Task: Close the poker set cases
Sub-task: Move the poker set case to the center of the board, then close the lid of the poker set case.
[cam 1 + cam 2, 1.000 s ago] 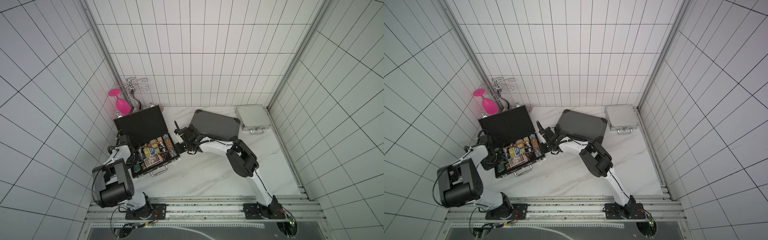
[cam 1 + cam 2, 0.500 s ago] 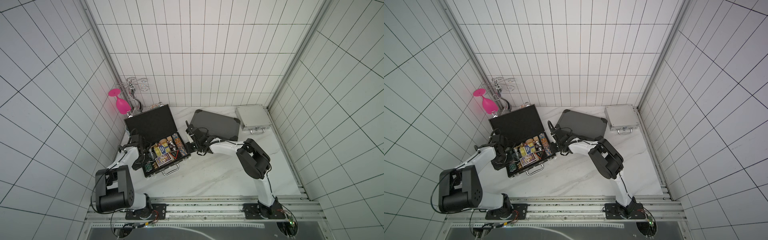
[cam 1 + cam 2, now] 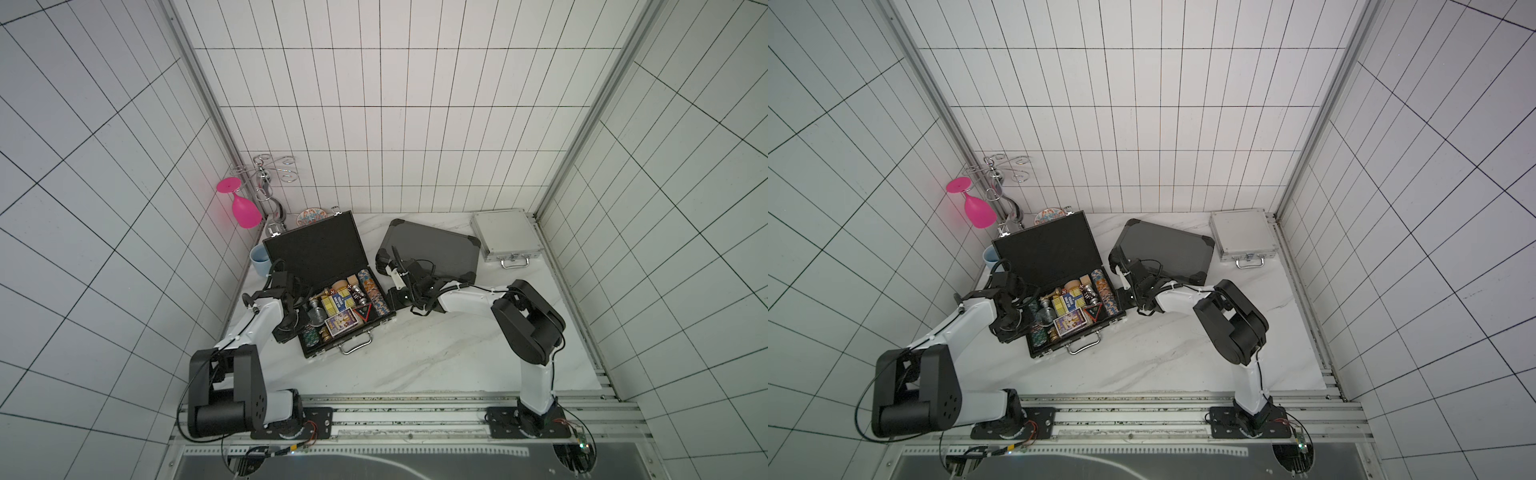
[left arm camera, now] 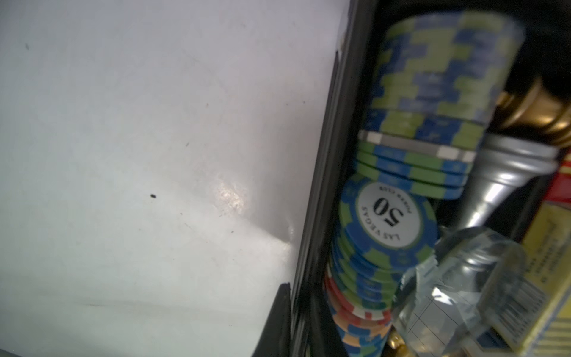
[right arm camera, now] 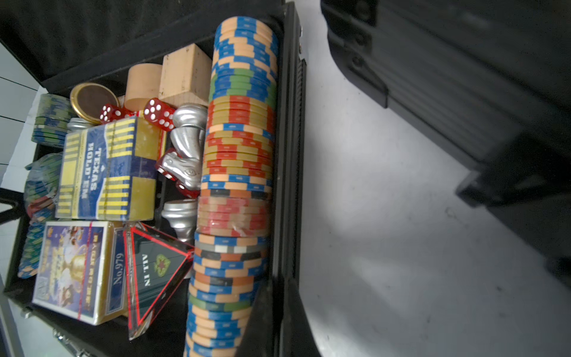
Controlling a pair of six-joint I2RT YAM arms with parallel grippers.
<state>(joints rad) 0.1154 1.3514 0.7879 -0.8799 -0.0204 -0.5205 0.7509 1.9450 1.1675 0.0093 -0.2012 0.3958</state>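
Observation:
The flat black case (image 3: 316, 253) (image 3: 1046, 257) stands open at the left, lid upright, its tray packed with chips (image 5: 241, 148), card boxes and dice. My left gripper (image 3: 297, 328) is at the tray's left wall; in the left wrist view both its fingers show, one on each side of that wall (image 4: 312, 216), and the picture is blurred. My right gripper (image 3: 394, 300) (image 5: 282, 296) is shut on the tray's right wall, one finger inside, one outside. The dark grey case (image 3: 432, 249) (image 3: 1163, 249) and the small silver case (image 3: 505, 237) (image 3: 1244, 235) lie with lids down.
A pink glass (image 3: 245, 208) hangs from a chrome rack (image 3: 266, 174) in the back left corner. A blue cup (image 3: 262, 259) and a patterned plate (image 3: 311, 217) sit behind the black case. Tiled walls close three sides, and a metal rail (image 3: 407, 419) runs along the front.
The open black case has slid to the right, away from the left wall, with both grippers travelling at its ends. The grey and silver cases have stayed put.

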